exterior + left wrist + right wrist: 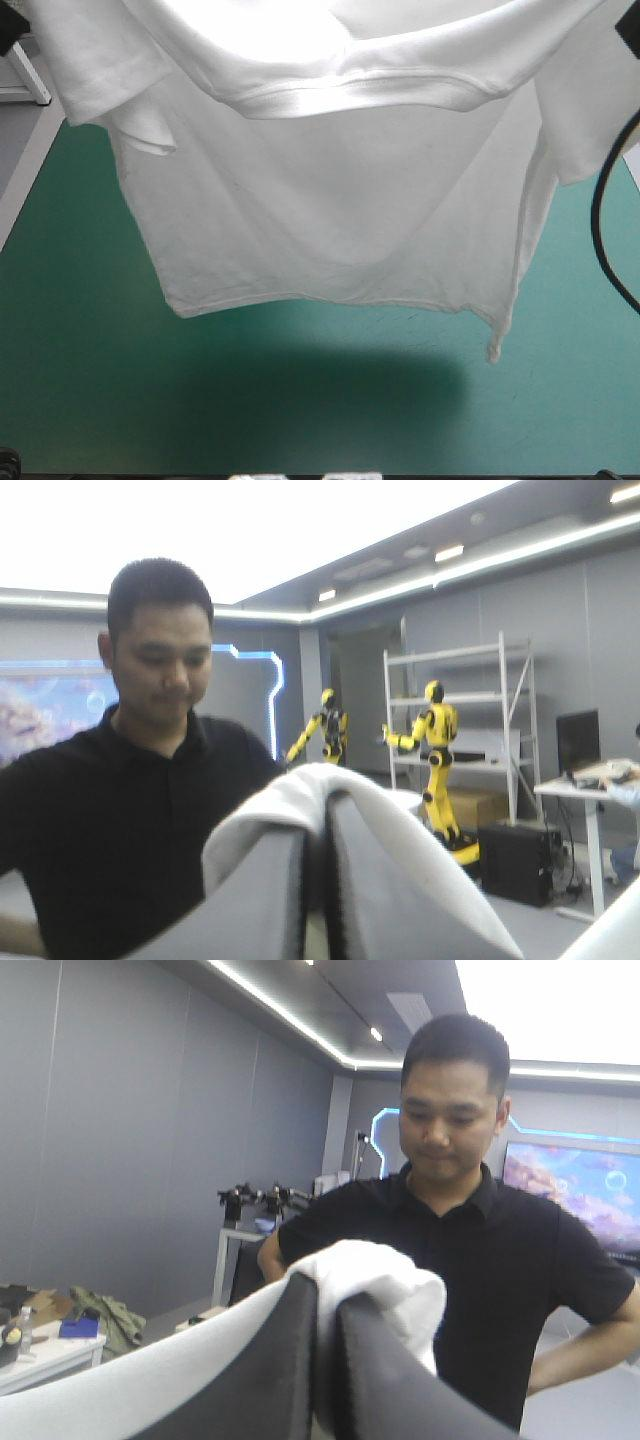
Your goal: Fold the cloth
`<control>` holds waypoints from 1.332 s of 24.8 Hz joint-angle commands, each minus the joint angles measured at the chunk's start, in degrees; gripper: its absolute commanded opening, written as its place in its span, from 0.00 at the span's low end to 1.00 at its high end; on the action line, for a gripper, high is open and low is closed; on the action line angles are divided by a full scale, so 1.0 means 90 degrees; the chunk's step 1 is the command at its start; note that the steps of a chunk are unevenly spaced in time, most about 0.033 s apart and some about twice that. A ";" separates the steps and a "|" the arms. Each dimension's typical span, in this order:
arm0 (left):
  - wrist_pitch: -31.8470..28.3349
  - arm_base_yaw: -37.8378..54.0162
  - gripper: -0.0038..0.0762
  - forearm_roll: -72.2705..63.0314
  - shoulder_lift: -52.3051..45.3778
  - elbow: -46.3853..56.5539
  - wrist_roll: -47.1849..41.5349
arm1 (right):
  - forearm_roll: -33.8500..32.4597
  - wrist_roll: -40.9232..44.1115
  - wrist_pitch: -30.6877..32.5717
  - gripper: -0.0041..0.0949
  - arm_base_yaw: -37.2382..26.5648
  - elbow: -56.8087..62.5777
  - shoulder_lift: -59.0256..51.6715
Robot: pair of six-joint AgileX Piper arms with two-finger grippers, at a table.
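While the white T-shirt [330,200] hangs limp and light above the teal-green desk [300,420], the left claw [320,825] and right claw [325,1295] each clamp it, apparently near the shoulders, a sensible hold for soft cloth.

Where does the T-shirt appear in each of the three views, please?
High view: the T-shirt hangs lifted, filling the upper part, its hem above the teal-green table.
Left wrist view: bunched over the left gripper, which is shut on it.
Right wrist view: bunched over the right gripper, also shut.
Shared landmark: the white cloth; each pinch seems to lie beyond the high view's top edge.
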 commanded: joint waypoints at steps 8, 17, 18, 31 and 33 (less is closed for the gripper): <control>0.1603 -0.0013 0.04 0.0401 -0.0058 0.0178 -0.0491 | -0.0503 0.0807 0.1663 0.02 -0.0004 0.0391 0.0034; 0.0855 -0.0013 0.04 0.1343 0.0038 0.3342 -0.0604 | -0.1662 0.1814 0.0424 0.02 -0.0004 0.3454 0.0117; 0.0514 -0.0013 0.04 0.1527 0.0082 0.3577 -0.0604 | -0.1853 0.1972 0.0118 0.02 -0.0014 0.3700 0.0188; -0.1365 -0.0013 0.04 0.2537 0.1994 0.4154 -0.0615 | -0.1219 0.2526 -0.1239 0.02 -0.1214 0.4110 0.2269; -0.1555 -0.0013 0.04 0.2630 0.2308 0.4154 -0.0656 | -0.1112 0.2526 -0.1318 0.02 -0.1358 0.4110 0.2540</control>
